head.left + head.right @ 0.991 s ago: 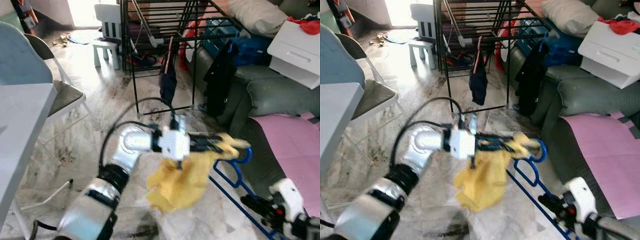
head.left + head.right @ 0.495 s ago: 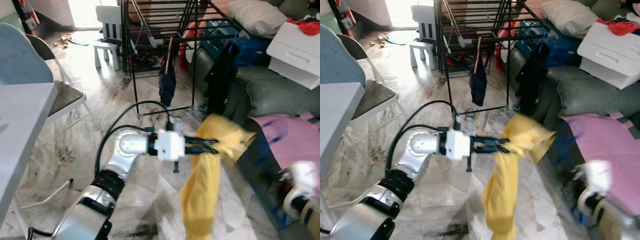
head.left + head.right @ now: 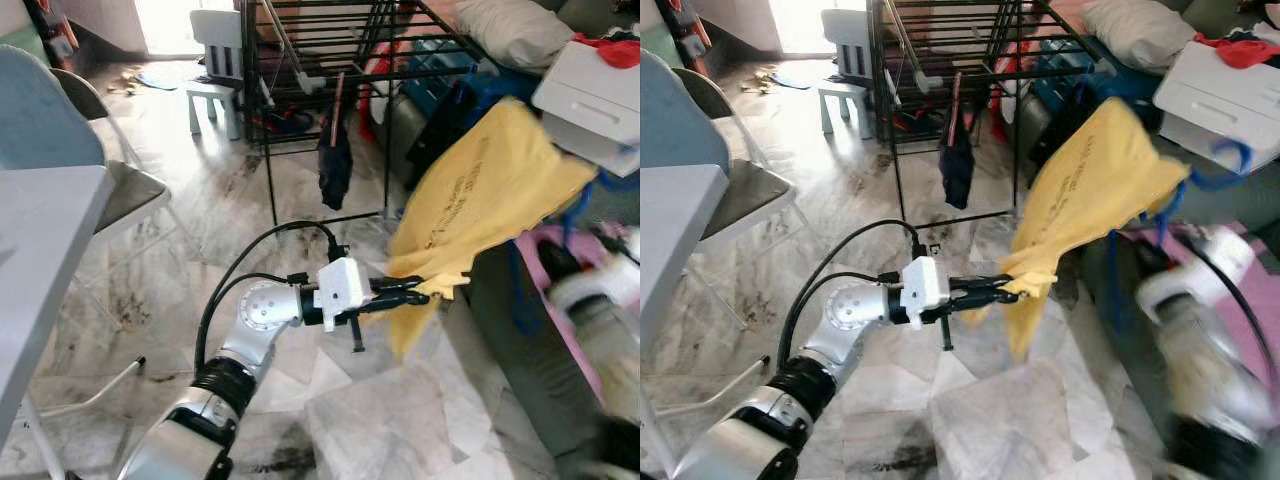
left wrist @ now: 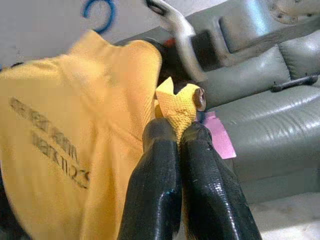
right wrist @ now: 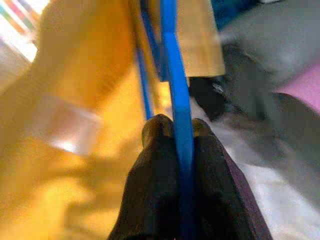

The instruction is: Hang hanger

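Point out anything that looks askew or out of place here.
The yellow printed T-shirt sits crooked on the blue plastic hanger: it is stretched slantwise, its lower edge pinched in the left pincer while the right pincer grips the hanger. Beyond, a dark garment dangles bunched from the black wire drying rack.

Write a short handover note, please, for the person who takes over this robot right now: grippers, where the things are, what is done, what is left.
Left gripper: shut on a corner of the yellow shirt.
Right gripper: shut on the blue hanger, lifted at the robot's right.
The shirt is on the hanger, spread in the air before the sofa.
Done: shirt on hanger.
Left: carry it to the black drying rack and hook it on a bar, then let go.
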### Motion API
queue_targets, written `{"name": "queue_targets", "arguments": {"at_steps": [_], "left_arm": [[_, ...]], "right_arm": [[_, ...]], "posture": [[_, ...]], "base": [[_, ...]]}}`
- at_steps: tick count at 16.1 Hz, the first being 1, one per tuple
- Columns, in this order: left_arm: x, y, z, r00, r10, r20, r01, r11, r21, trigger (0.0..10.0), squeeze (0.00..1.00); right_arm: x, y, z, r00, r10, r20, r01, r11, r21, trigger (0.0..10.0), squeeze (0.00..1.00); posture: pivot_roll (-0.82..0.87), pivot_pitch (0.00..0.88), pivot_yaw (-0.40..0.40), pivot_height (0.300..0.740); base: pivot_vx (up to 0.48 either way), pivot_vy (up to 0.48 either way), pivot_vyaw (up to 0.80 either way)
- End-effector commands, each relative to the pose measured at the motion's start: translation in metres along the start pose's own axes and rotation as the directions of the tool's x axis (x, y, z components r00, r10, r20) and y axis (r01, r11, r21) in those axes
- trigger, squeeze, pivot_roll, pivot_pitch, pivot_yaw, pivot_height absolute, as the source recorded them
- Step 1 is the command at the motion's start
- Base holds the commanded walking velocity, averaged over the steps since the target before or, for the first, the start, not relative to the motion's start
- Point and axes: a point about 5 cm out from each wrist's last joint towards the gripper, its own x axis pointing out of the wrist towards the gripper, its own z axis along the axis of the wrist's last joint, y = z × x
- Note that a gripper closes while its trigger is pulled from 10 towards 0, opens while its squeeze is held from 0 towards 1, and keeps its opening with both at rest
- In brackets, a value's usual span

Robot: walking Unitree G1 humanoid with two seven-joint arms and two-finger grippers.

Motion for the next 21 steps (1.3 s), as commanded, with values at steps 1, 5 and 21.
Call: {"name": "queue_targets", "arguments": {"at_steps": [1, 5, 21], "left_arm": [[0.009, -0.006, -0.002, 0.998, -0.051, -0.020, 0.051, 0.999, -0.007, 10.0, 0.00], [0.021, -0.024, -0.008, 0.987, -0.149, -0.057, 0.148, 0.989, -0.017, 10.0, 0.00], [-0.004, -0.041, -0.023, 0.965, -0.241, -0.108, 0.225, 0.964, -0.142, 10.0, 1.00]], "right_arm": [[0.003, 0.021, 0.027, 0.990, 0.024, 0.137, -0.032, 0.998, 0.052, 10.0, 0.00], [0.018, 0.078, 0.038, 0.966, 0.078, 0.248, -0.124, 0.976, 0.176, 10.0, 0.00], [-0.038, 0.050, -0.033, 0.958, 0.260, 0.123, -0.150, 0.815, -0.559, 10.0, 0.00]], "posture": [[-0.04, 0.000, -0.066, 0.740], [-0.07, 0.000, -0.057, 0.740], [-0.03, 0.000, -0.053, 0.740]], "base": [[0.000, 0.000, 0.00], [0.000, 0.000, 0.00], [0.000, 0.000, 0.00]]}}
